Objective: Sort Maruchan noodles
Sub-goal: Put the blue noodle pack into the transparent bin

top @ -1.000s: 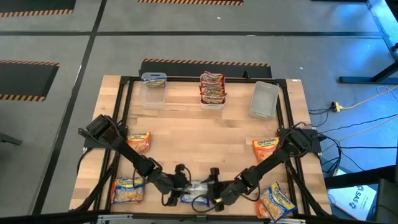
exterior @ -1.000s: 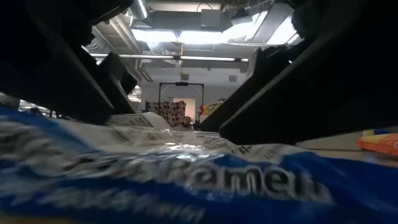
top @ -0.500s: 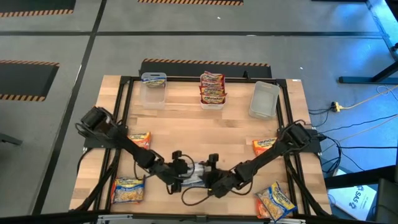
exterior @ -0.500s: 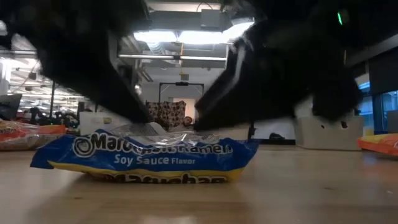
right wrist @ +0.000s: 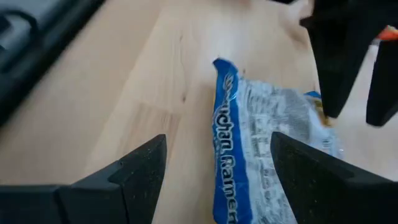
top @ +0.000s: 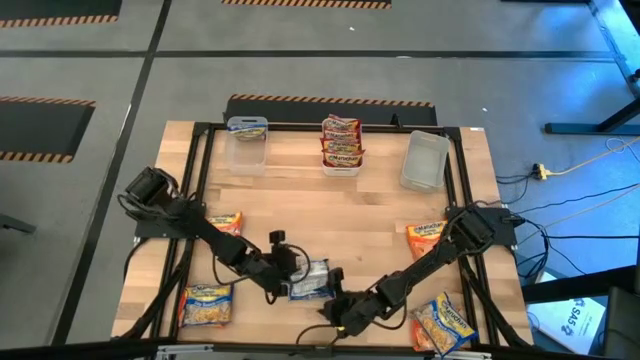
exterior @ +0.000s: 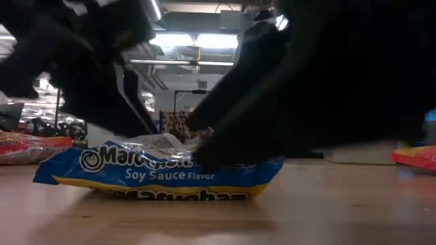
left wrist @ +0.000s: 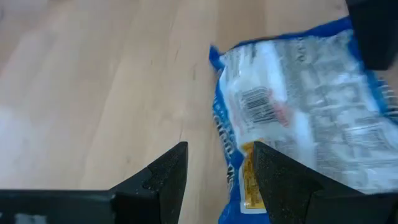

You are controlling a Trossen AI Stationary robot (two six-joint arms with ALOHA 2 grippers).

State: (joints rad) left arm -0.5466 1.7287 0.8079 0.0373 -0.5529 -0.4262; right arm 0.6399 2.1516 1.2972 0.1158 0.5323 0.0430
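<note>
Maruchan noodles packet [exterior: 160, 173] — flat, crinkly blue plastic — lies on wood between spread left gripper [left wrist: 214, 174] and right gripper [right wrist: 214, 171].

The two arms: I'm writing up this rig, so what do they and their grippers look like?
Both are dark, slim, jointed arms, with black cables looped near the wrists. The left gripper has two black, blocky, wedge-shaped fingers; the right gripper has wider black angular fingers. A small yellow mark shows on the right arm near its gripper.
</note>
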